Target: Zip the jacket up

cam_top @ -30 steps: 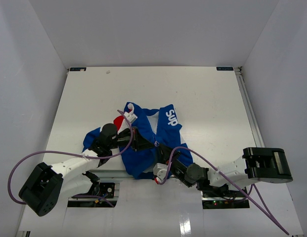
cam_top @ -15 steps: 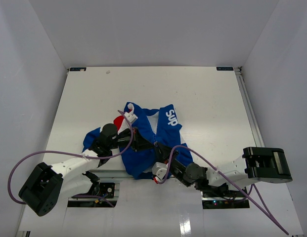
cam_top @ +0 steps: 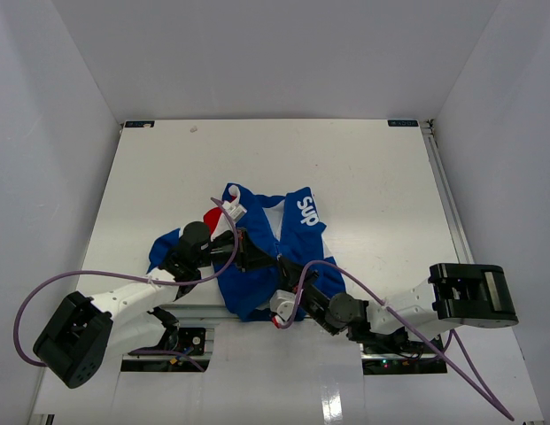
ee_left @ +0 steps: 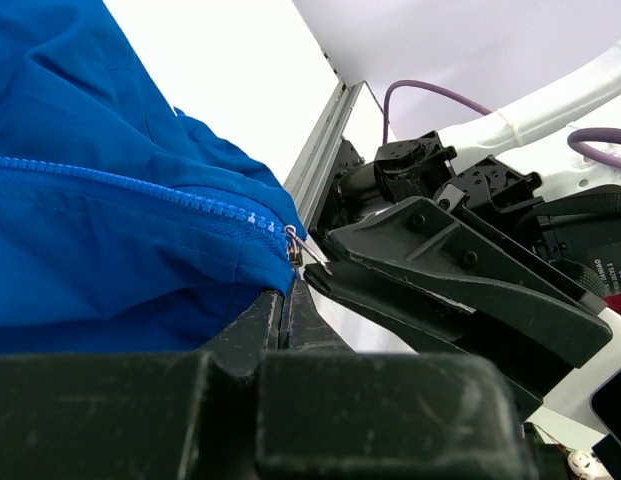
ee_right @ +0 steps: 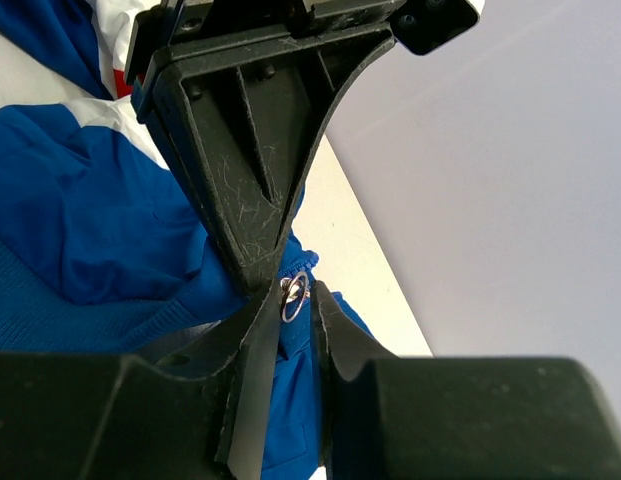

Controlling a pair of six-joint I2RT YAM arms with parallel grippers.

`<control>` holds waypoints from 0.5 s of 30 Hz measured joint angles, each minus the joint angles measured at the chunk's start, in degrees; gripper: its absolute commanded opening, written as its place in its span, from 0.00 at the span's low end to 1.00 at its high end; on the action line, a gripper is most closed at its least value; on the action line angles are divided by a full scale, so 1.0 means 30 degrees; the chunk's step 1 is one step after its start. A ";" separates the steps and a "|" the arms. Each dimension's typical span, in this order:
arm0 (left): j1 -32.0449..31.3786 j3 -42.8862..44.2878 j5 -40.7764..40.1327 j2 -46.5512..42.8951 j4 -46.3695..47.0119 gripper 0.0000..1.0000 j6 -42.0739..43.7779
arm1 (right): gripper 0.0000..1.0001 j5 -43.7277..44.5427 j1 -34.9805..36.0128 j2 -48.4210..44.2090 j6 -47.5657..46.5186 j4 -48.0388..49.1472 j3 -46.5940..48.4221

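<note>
The jacket (cam_top: 244, 288) lies on the counter (cam_top: 363, 177), centre toward 6 o'clock. The left claw (ee_left: 285, 300) is clenched on its hem. The right claw (ee_right: 290, 312) brackets the zipper pull (ee_left: 302, 255); I cannot tell whether it pinches it. A shallow pinch would likely slip off the ring.

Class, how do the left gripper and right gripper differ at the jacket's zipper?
The left gripper is shut on the jacket hem; the right gripper has jaws slightly apart around the zipper pull. The left gripper reaches in from the left, the right gripper from the near right. Both meet at the zipper pull.
</note>
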 measured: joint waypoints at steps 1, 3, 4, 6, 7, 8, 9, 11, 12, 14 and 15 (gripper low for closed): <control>0.0000 0.0000 0.0000 -0.0026 0.0002 0.00 0.0002 | 0.25 0.0045 -0.0005 0.0010 0.0000 0.0000 0.0000; 0.0000 0.0000 0.0001 -0.0063 0.0009 0.00 0.0002 | 0.24 0.0104 -0.0012 0.0011 0.0000 0.0004 0.0000; 0.0000 0.0000 0.0005 -0.0063 0.0013 0.00 0.0002 | 0.23 0.0104 -0.0016 0.0015 0.0000 0.0000 0.0000; 0.0000 0.0000 0.0007 -0.0063 0.0015 0.00 0.0002 | 0.18 0.0104 -0.0046 0.0017 0.0007 0.0005 0.0000; 0.0000 0.0000 0.0014 -0.0063 0.0022 0.00 0.0002 | 0.14 0.0104 -0.0117 0.0038 0.0007 0.0006 0.0014; 0.0000 0.0000 0.0015 -0.0063 0.0022 0.00 0.0015 | 0.10 0.0100 -0.0169 0.0098 0.0007 0.0002 0.0057; 0.0000 0.0000 0.0015 -0.0063 0.0022 0.00 0.0029 | 0.08 0.0097 -0.0221 0.0160 0.0007 -0.0001 0.0102; 0.0000 -0.0003 0.0009 -0.0063 0.0022 0.00 0.0054 | 0.08 0.0088 -0.0299 0.0288 0.0023 0.0014 0.0205; 0.0000 -0.0010 0.0012 -0.0063 0.0022 0.00 0.0058 | 0.08 0.0084 -0.0347 0.0347 0.0009 0.0018 0.0283; 0.0000 -0.0029 0.0015 -0.0063 0.0022 0.00 0.0060 | 0.08 0.0089 -0.0404 0.0476 0.0000 0.0035 0.0466; 0.0004 -0.0029 0.0010 -0.0063 0.0031 0.00 0.0060 | 0.08 0.0093 -0.0440 0.0539 -0.0004 0.0035 0.0542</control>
